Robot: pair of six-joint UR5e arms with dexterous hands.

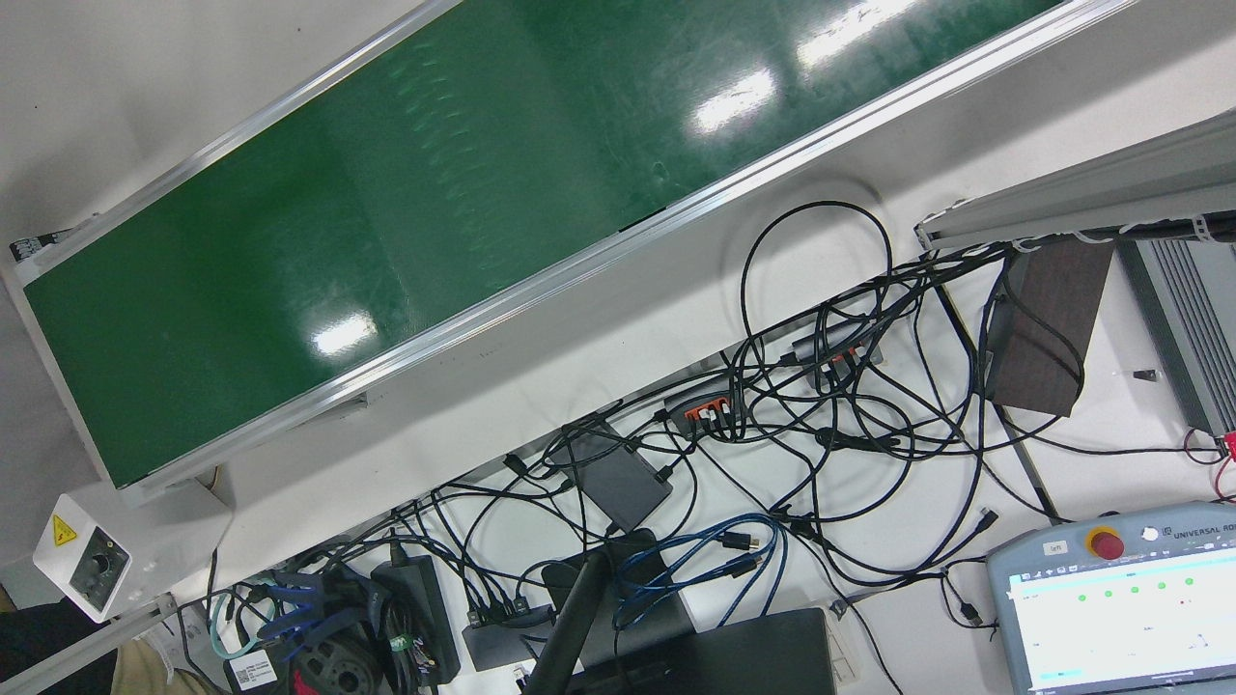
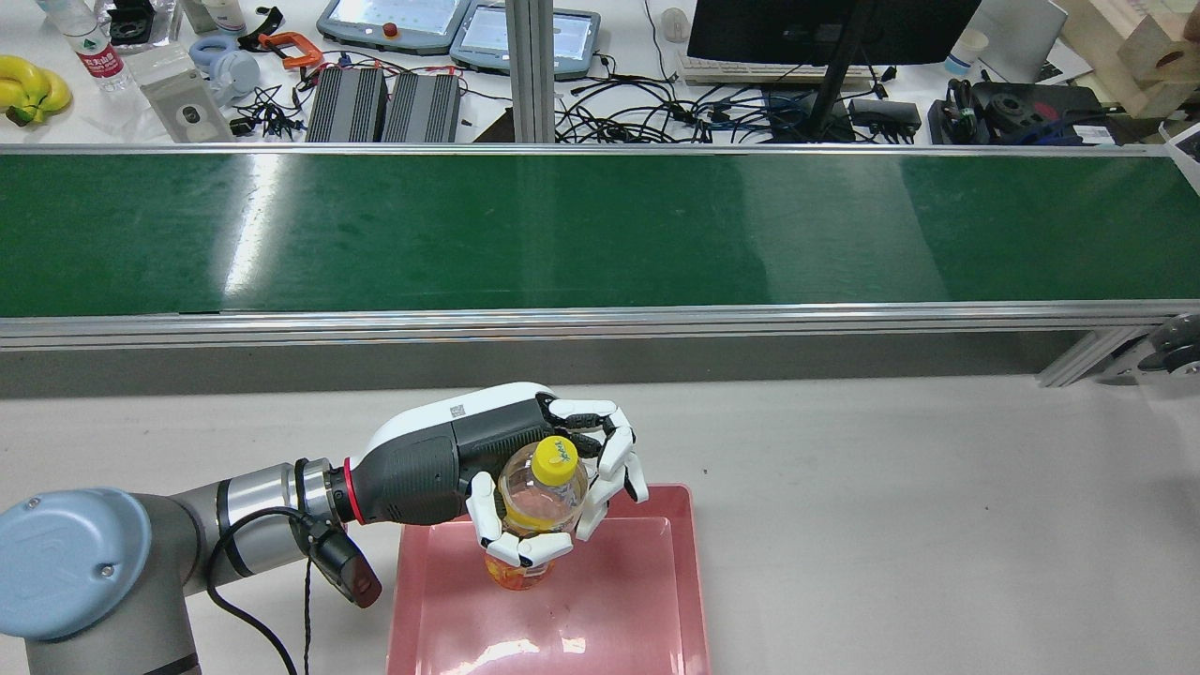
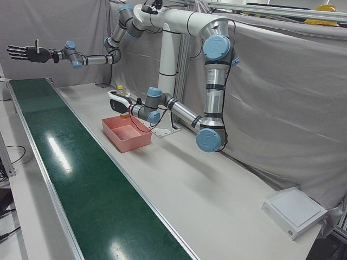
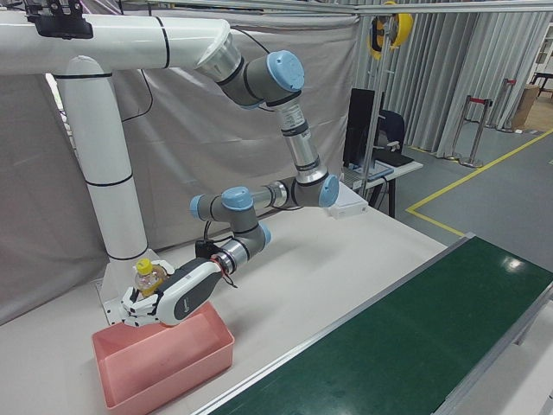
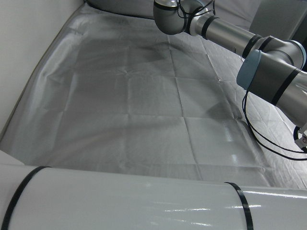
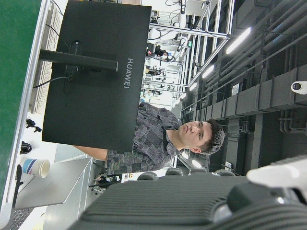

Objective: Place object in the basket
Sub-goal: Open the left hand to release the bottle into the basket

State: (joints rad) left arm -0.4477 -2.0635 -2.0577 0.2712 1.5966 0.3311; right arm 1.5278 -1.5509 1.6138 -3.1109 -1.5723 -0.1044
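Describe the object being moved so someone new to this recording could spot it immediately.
Start at the long green conveyor belt and come toward the robot to the pink basket on the grey table. Just above it, the left hand holds a small clear bottle with orange liquid. Its cap is yellow.

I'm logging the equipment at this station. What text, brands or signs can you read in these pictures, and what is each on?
"HUAWEI": back of the black monitor, right hand view.
"UNIVERSAL RO", cut off by the frame edge: grey control tablet, front view.
Yellow warning triangle, no words readable: white speed-control box.
Yellow bottle cap: a mark, too blurred to read.
Barcode sticker and water bottle label: too small to read.
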